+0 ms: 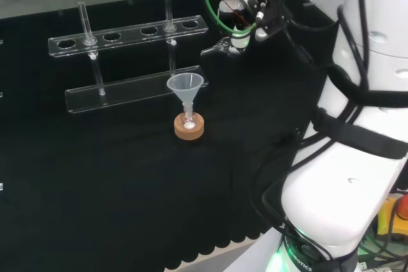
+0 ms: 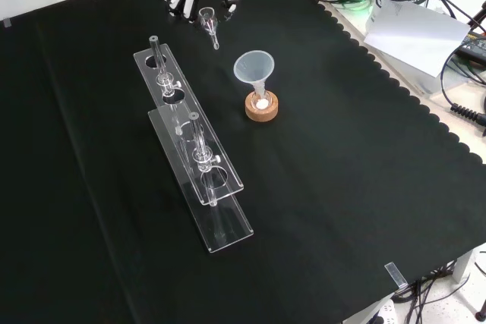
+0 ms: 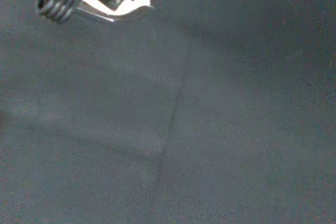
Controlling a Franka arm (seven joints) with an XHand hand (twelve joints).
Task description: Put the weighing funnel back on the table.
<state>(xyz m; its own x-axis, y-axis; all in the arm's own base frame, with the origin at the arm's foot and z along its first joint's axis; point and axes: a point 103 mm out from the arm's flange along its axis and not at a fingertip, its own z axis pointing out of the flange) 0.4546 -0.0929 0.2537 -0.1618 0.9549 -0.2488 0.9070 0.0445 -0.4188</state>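
Head view: the black and white robot hand (image 1: 245, 14) appears closed on the small clear scoop-shaped weighing funnel (image 1: 215, 48), which projects from its fingertips. Front view: the funnel sits between fingers (image 2: 181, 1) and thumb, stem downward, apparently for lowering. Wrist view: bare black cloth (image 3: 210, 129) below the palm offers a landing spot.

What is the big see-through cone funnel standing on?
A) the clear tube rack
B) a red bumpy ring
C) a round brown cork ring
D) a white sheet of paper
C: the big clear cone-shaped funnel stands mouth up, its stem in a small glass flask that sits on the round brown cork ring on the black cloth.
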